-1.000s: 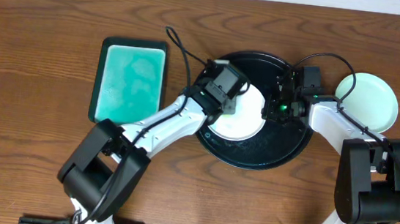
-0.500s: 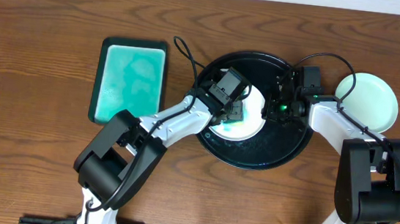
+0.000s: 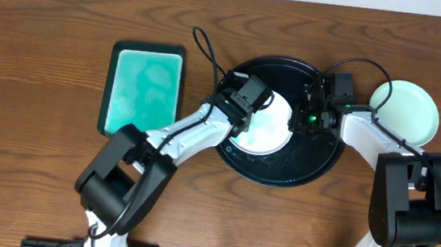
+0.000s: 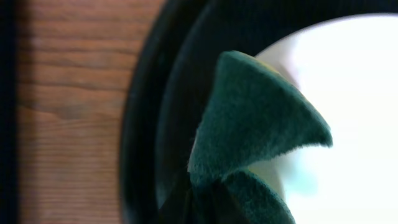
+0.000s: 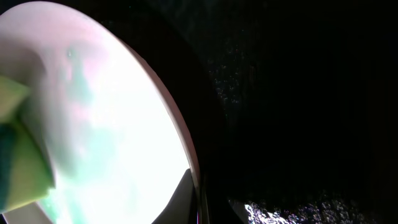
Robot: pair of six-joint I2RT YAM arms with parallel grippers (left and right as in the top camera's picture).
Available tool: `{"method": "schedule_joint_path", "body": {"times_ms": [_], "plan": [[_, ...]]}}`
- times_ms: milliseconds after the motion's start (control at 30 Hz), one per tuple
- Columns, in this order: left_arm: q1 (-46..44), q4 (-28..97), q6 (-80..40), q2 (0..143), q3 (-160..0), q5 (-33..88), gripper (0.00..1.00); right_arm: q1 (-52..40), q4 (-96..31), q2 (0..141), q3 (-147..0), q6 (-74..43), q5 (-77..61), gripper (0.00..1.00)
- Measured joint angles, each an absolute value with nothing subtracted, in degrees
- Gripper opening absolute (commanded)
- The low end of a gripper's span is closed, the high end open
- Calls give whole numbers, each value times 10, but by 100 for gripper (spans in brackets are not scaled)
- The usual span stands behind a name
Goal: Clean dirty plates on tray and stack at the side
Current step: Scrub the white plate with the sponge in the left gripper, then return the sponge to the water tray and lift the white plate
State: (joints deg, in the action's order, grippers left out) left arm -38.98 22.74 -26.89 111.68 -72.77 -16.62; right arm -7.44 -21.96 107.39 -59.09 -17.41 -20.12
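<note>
A white plate with faint teal smears lies on the large black tray. My left gripper is shut on a dark green sponge and presses it on the plate's left part. My right gripper is shut on the plate's right rim. In the right wrist view one finger lies on the plate at its edge. The sponge's yellow side shows at the left there. A pale mint-green plate sits on the table right of the tray.
A teal rectangular sponge tray with a black rim lies left of the black tray. The left arm's cable loops over the table behind the tray. The wooden table surrounds everything.
My left gripper swept the sponge right onto the plate's middle, then back to the plate's upper left. The right gripper and the plate have stayed still.
</note>
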Motion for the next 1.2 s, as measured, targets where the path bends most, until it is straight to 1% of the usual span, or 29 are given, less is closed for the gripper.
{"method": "schedule_joint_path", "body": {"times_ms": [233,367,533,733,967,1033,1100,1133,1200], "plan": [[-357,246,-267,1005,-721,-225,7,-75,-222,1072,-592,-164,-200,1],[-342,284,-267,935,-721,-239,7,-77,-244,1060,-592,-147,-176,1],[-293,349,-272,902,-721,-244,7,-77,-294,998,-597,-122,-96,1],[-206,414,-287,903,-718,-233,7,-100,-292,897,-618,-64,34,1],[-129,452,-288,903,-718,-177,6,-192,-224,821,-619,72,225,1],[-116,458,-289,903,-718,-168,7,-223,-188,814,-620,128,292,1],[-110,461,-289,903,-718,-164,7,-259,-134,812,-620,207,373,1],[-108,461,-289,903,-718,-163,7,-267,-123,812,-621,226,390,1],[-106,461,-289,903,-717,-161,7,-294,-85,812,-621,305,444,1]]}}
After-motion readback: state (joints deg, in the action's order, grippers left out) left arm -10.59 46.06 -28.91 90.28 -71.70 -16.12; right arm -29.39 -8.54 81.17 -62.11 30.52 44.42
